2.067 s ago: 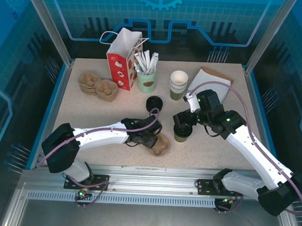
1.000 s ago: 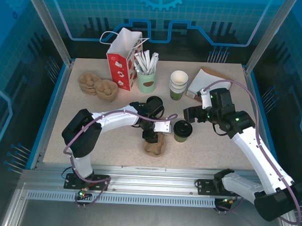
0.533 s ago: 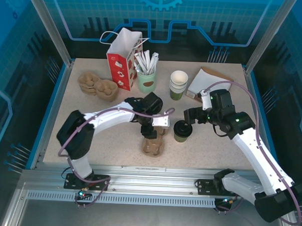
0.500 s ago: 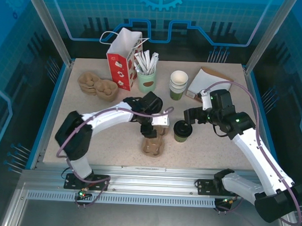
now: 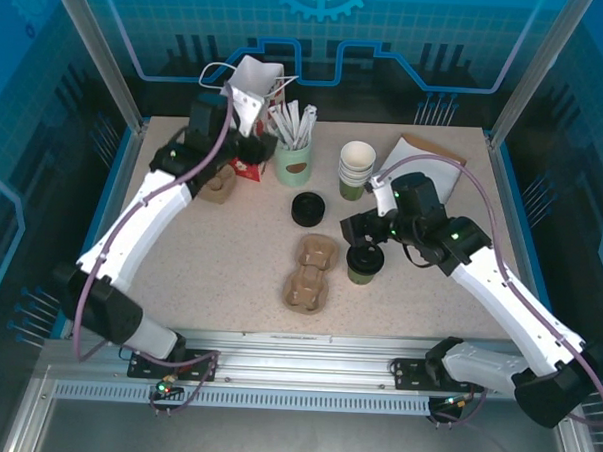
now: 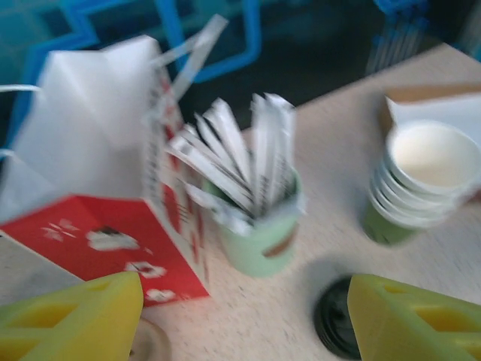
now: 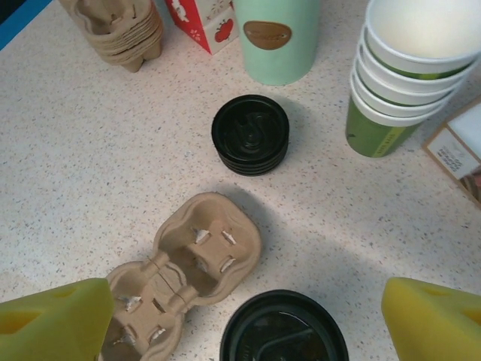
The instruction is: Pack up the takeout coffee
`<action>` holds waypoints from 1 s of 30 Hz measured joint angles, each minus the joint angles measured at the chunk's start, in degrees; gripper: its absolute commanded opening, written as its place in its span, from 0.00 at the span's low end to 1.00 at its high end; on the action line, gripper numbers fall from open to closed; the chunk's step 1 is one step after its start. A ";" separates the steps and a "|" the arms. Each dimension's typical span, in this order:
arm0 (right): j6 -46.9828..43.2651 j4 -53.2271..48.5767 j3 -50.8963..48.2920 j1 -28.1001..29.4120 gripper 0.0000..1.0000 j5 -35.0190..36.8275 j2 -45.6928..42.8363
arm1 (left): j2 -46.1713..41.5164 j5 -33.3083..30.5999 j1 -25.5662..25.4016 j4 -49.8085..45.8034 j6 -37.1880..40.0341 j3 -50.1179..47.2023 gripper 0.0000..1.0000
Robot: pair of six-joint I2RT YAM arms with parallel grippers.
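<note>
Currently, the small dark-green paper cup with its round black plastic lid (image 5: 363,268) stands upright on the speckled beige tabletop (image 5: 200,262). Its lid is on, and it is just right of the brown moulded-pulp two-cup carrier (image 5: 311,274). The right gripper (image 7: 246,310) hovers directly over this cup, its yellow fingers (image 7: 52,323) spread wide to either side of the lid, holding nothing. The left gripper (image 6: 244,301) is at the rear left, facing the red-and-white paper bag (image 6: 98,203) and the pale-green cup of white sticks (image 6: 259,233). Its jaws are likewise wide apart with nothing between them. A stack of black lids (image 5: 307,208) sits behind the carrier, near the stack of white-rimmed green cups (image 5: 357,168). Spare pulp carriers (image 7: 116,26) lie stacked beside the bag.
</note>
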 measured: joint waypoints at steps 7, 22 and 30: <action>-0.42 0.13 0.92 2.19 0.94 1.38 1.07 | 16.46 -2.62 3.56 -7.45 -0.98 18.78 0.73; -0.42 0.11 0.92 2.34 0.94 3.61 1.07 | 39.23 -2.73 5.29 -18.03 3.41 47.98 0.58; -0.39 0.11 0.90 2.34 0.94 3.91 1.07 | 43.06 -2.80 5.62 -18.88 5.44 49.66 0.42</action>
